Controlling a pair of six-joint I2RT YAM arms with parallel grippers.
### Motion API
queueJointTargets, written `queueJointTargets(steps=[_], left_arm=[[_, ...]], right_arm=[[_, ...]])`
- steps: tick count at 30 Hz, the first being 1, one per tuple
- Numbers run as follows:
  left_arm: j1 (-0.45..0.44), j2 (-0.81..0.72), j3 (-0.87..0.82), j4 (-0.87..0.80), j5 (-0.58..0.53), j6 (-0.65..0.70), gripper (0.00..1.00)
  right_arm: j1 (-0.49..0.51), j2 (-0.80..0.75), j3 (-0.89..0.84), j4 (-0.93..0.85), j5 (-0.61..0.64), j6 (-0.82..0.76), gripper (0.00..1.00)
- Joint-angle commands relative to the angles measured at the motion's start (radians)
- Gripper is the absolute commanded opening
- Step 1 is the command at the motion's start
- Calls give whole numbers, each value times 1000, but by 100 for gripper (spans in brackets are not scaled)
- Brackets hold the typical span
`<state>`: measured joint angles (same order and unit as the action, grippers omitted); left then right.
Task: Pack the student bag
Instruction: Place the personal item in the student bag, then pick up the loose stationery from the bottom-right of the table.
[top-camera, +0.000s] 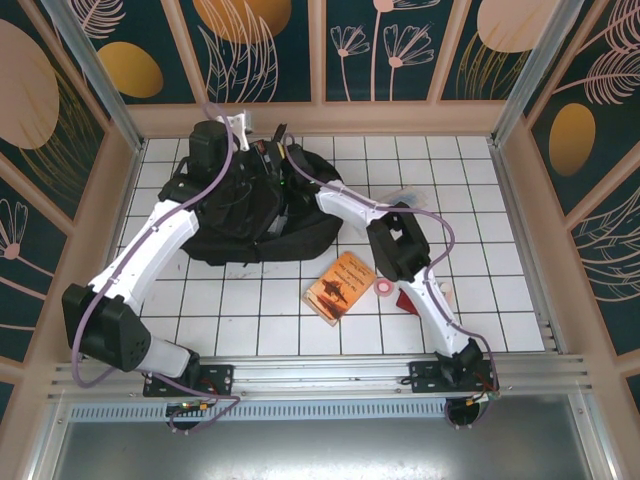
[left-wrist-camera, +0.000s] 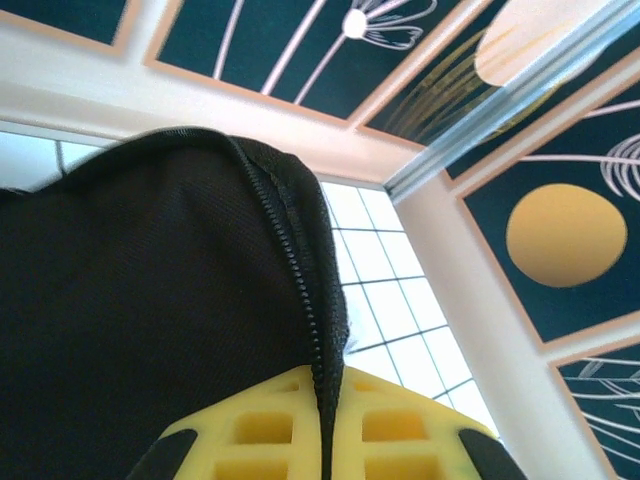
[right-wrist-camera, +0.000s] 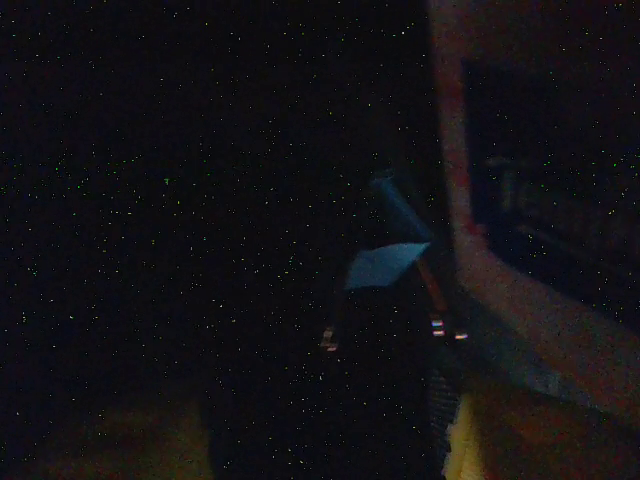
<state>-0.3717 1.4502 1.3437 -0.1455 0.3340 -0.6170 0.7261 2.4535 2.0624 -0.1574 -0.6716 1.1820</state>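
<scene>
The backpack (top-camera: 250, 215) lies far-left on the table (top-camera: 480, 200). The left gripper (left-wrist-camera: 325, 435) pinches its zippered rim. The right gripper (top-camera: 284, 158) reaches into its mouth, jaws lost in darkness. Open tiles lie to its right.

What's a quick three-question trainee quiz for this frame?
1. True or false: the orange booklet lies on the table, outside the student bag.
2. The left gripper is shut on: A) the bag's zipper edge; B) the booklet; C) nothing.
3. Which arm reaches into the bag's opening?
Key: 1 true. 2 A. 3 the right arm; its wrist view is nearly black, probably from inside the bag.
</scene>
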Motion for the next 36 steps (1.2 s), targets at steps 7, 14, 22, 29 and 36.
queueJointTargets(steps=[7,14,22,29,36], left_arm=[[28,-98,-39,20,-127,40,0],[31,-95,-75,41,-148,36,0],[33,-66,-35,15,-128,16,0],[33,-107,-120,51,-160,46,0],[32,-90,-137,87,-81,22,0]], right_arm=[[-78,-311,-297,-13,75,-193,69],[-108,-425,-403,33,82,-252,70],[-166,-687,-530,-205,358,-379,62],[-211,-944,-749,-604,750,-425,68],[-363,-1174,-1055,-843,916,-213,99]])
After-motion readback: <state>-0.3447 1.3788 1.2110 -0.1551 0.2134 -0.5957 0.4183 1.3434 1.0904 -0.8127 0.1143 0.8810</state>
